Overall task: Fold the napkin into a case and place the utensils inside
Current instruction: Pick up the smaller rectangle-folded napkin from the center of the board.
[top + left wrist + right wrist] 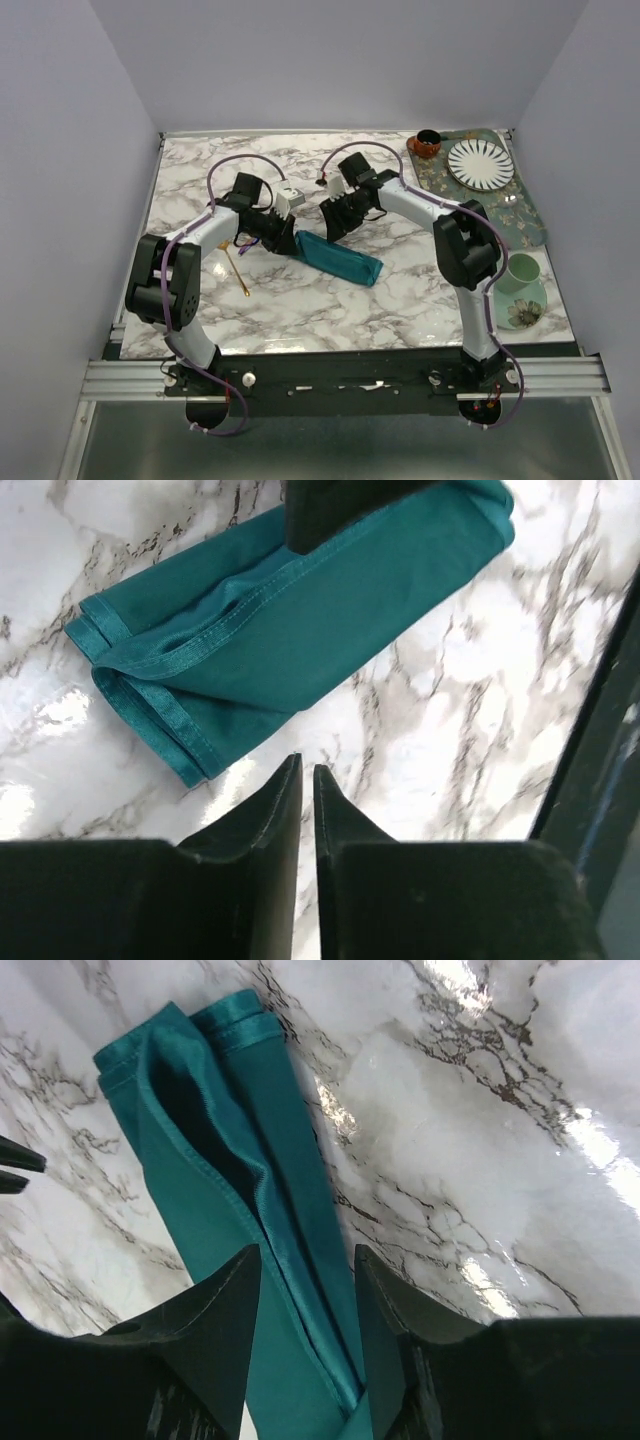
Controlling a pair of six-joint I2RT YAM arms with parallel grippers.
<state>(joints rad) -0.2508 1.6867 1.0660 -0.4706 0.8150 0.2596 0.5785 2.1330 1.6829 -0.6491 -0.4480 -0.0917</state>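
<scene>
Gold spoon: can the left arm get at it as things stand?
Probably yes. The gold spoon lies bare on the marble beside the left arm, nothing over it; the left gripper sits close by, at the folded napkin.

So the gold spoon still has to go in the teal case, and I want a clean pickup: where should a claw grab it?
Judging from the top view, take the gold spoon mid-handle, coming straight down with the left claw, fingers across the stem. It lies flat and alone on the marble table, left of the case, nearest that arm.
</scene>
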